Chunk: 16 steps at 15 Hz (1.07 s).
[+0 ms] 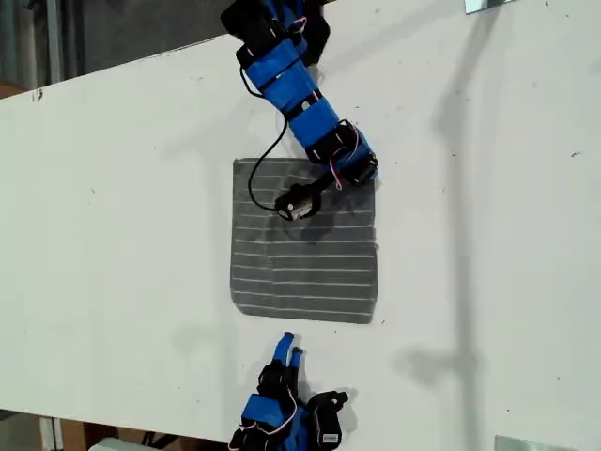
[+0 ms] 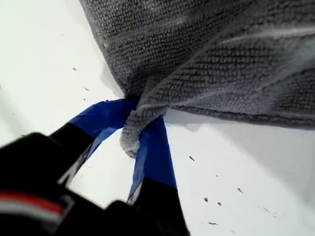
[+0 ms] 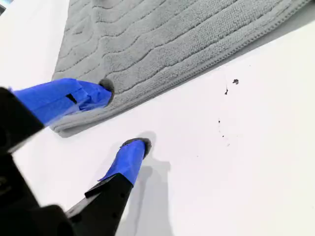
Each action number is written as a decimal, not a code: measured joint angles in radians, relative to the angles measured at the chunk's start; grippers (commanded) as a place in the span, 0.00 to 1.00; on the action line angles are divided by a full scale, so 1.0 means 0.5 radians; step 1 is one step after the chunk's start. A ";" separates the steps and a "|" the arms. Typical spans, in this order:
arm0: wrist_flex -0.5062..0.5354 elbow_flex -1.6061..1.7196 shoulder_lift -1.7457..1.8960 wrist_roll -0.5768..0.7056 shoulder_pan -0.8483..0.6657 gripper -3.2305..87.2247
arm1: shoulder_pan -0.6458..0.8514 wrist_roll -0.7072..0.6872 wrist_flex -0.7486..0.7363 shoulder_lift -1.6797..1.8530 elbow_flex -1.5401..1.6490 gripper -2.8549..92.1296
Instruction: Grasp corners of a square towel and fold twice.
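Note:
The grey striped towel (image 1: pixel 305 249) lies spread on the white table (image 1: pixel 113 235). My first gripper (image 1: pixel 364 175) reaches in from the top of the exterior view and sits at the towel's top-right corner in that view. In the first wrist view it (image 2: pixel 138 129) is shut on that corner (image 2: pixel 132 135), with the cloth bunched between the blue fingers (image 2: pixel 152 152). My second gripper (image 1: pixel 287 348) stands open just below the towel's bottom edge in the exterior view. In the second wrist view, one fingertip (image 3: pixel 101 91) lies over the towel's (image 3: pixel 162 39) hem and the other (image 3: pixel 137 146) over bare table.
A black cable (image 1: pixel 258 164) loops from the first arm across the towel's upper part. Metal pieces sit at the top-right (image 1: pixel 488 5) and bottom-right (image 1: pixel 531 443) edges of the exterior view. The table's far edge runs diagonally at the exterior view's upper left.

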 measured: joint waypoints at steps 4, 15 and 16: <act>0.071 -0.607 -0.678 0.067 0.123 0.25 | 0.000 -0.009 0.021 -0.021 -0.034 0.03; -0.331 -2.059 -3.384 -0.252 1.028 0.32 | 0.000 -0.009 0.083 -0.058 -0.083 0.03; -0.417 -2.083 -3.464 -0.252 1.052 0.32 | 0.000 -0.009 0.083 -0.058 -0.083 0.03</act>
